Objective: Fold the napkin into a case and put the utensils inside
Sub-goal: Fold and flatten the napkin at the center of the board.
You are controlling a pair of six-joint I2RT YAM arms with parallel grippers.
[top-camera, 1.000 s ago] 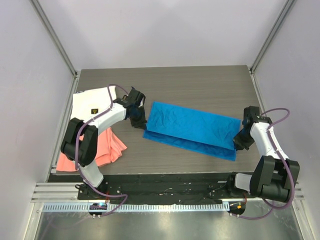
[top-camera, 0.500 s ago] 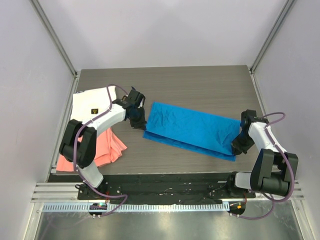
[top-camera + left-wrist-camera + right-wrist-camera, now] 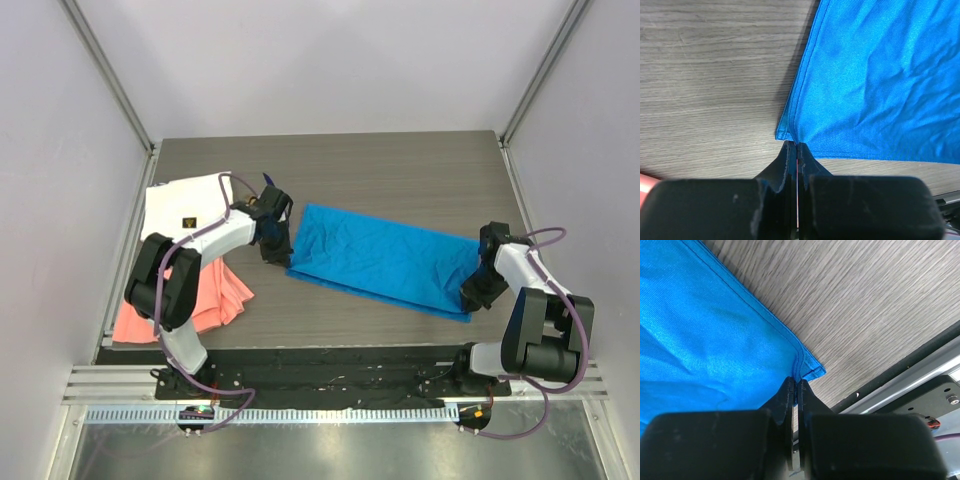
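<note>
Pinching napkin [image 3: 385,258] at its left end with left gripper [image 3: 797,150], right end with right gripper [image 3: 796,387] | carry corners evenly, fold taut

Left gripper [image 3: 797,146] pinches the napkin [image 3: 880,85] corner, seemingly 2 layers, over the table [image 3: 710,75].

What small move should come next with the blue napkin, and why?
Probably lower both pinched corners onto the table and open the fingers. The left gripper and right gripper are each shut on a near corner of the napkin, which already lies doubled into a long strip with edges roughly aligned, so this fold looks ready to release.
</note>
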